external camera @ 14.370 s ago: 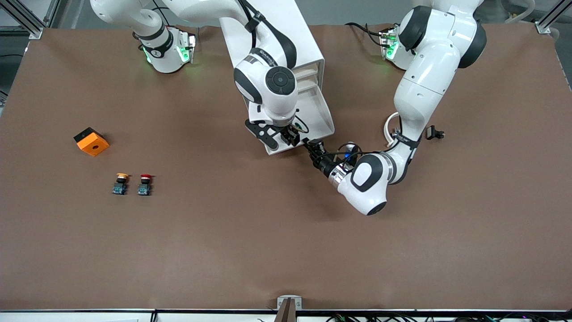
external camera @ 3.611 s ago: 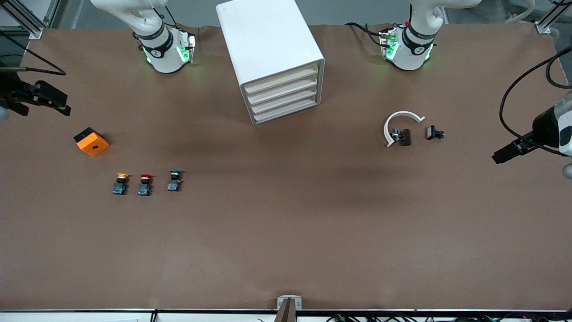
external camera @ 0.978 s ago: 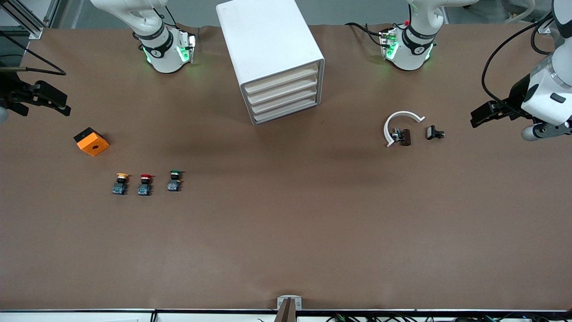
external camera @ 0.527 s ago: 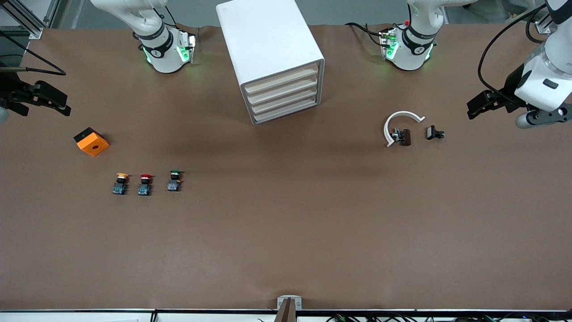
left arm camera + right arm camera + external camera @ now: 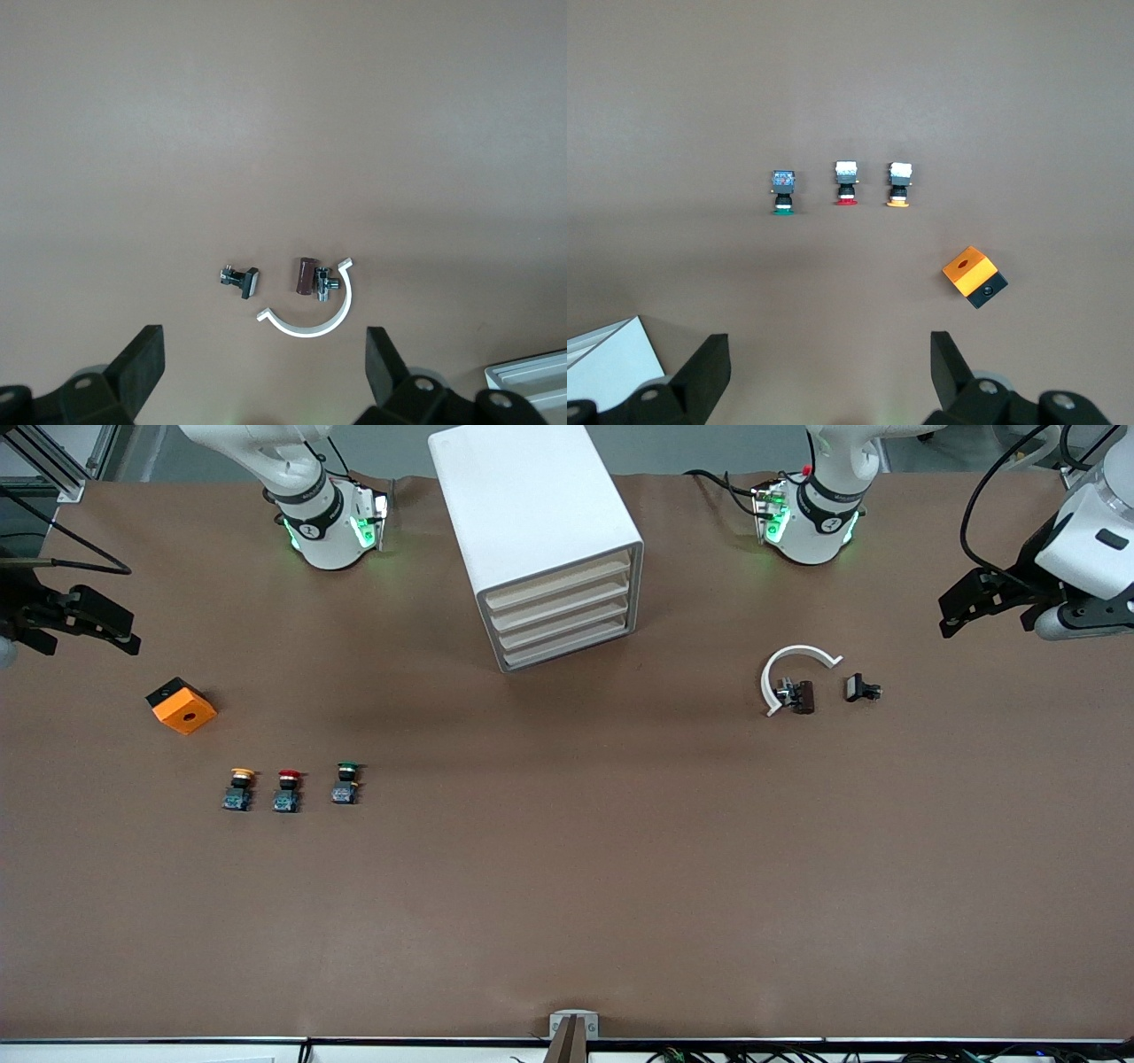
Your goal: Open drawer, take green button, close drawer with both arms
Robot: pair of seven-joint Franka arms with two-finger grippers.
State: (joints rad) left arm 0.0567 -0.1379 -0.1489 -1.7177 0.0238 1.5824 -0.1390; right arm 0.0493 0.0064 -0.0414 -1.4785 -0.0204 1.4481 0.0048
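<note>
**Drawers shut, green button out on the counter, both tools empty**

The brown counter [image 5: 567, 886] fills the front view. At upper centre stands the white cabinet [image 5: 532, 522], its four cream-fronted drawers, the task's drawer [image 5: 567, 624] among them, all pushed in flush. The left tool [image 5: 970, 602] hangs at the upper right edge of the frame, over the counter's end; its fingers [image 5: 142, 372] are spread wide and hold nothing. The right tool [image 5: 84, 615] hangs at the upper left edge, likewise spread wide with nothing between its fingers [image 5: 709, 372].

An orange block [image 5: 181, 705] lies at left of the frame. Below it three push buttons stand in a row: the yellow-capped one [image 5: 238, 789], the red-capped one [image 5: 286, 790], and the green button [image 5: 346, 782] at the row's centre-frame end, set slightly higher. At right of centre lie a white curved clip [image 5: 793, 669] around a small brown part [image 5: 802, 696], with a small black part [image 5: 860, 688] just beside them.
</note>
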